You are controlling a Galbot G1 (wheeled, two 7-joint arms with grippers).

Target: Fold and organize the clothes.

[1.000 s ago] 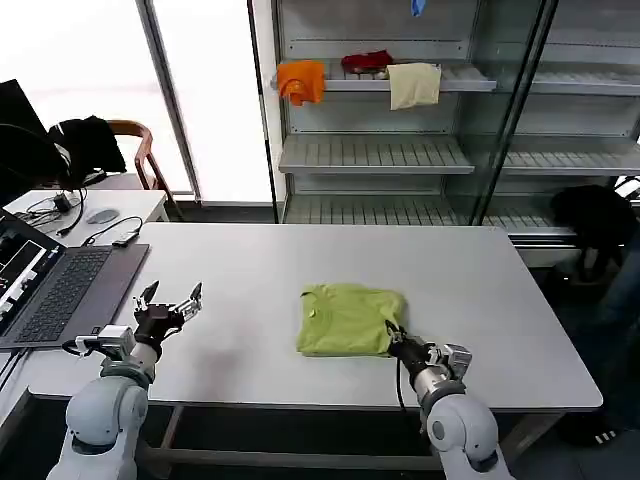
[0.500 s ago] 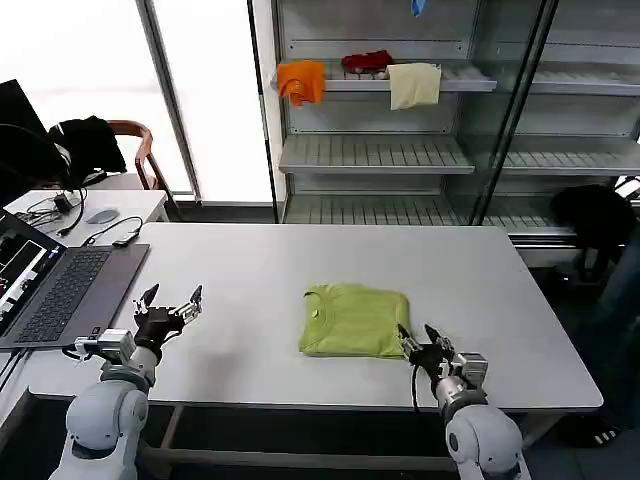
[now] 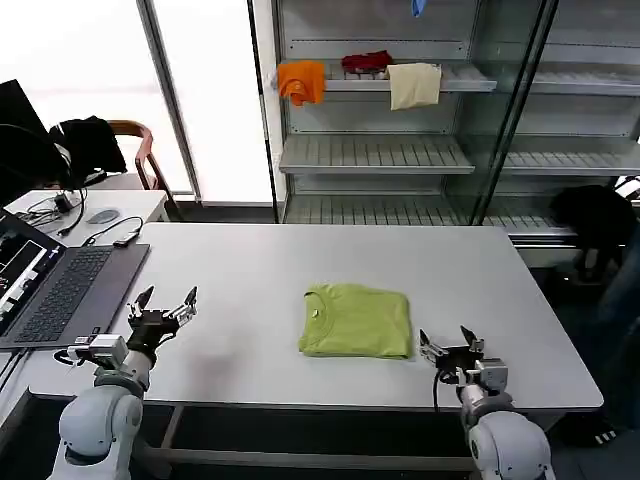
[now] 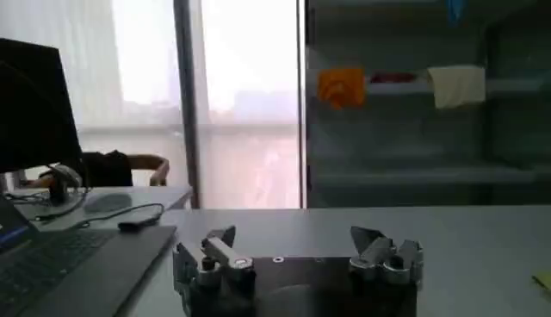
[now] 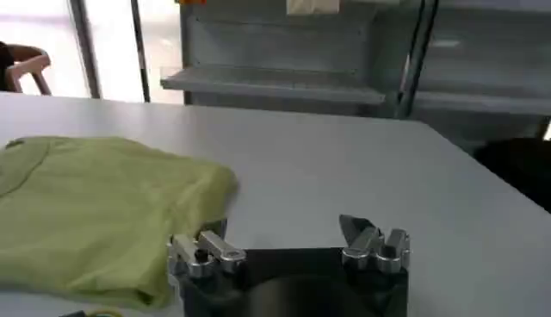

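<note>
Right gripper, now spread, has backed off the T-shirt lower-centre; folding probably complete; left gripper spread.

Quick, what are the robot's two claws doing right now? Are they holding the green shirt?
Left gripper: open, holding nothing.
Right gripper: open, empty, beside the T-shirt.

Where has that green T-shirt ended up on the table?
The green T-shirt lies folded near the table's front middle in the head view, just left of the open right end effector, which isn't touching it.
</note>
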